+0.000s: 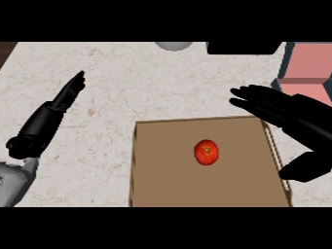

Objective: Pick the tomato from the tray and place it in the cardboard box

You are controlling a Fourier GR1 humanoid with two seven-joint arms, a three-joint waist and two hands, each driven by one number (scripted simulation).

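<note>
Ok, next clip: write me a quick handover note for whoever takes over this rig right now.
Left hand: open, fingers straight, over bare counter to the left, holding nothing.
Right hand: open, at the upper right corner of the brown tray, holding nothing.
Tomato: lying on the brown surface of the tray, near its middle, free of both hands.
Pink-lined cardboard box: far right, no tomato visible in it.
Done: nothing yet.
Left: picking up the tomato and placing it in the cardboard box.
</note>
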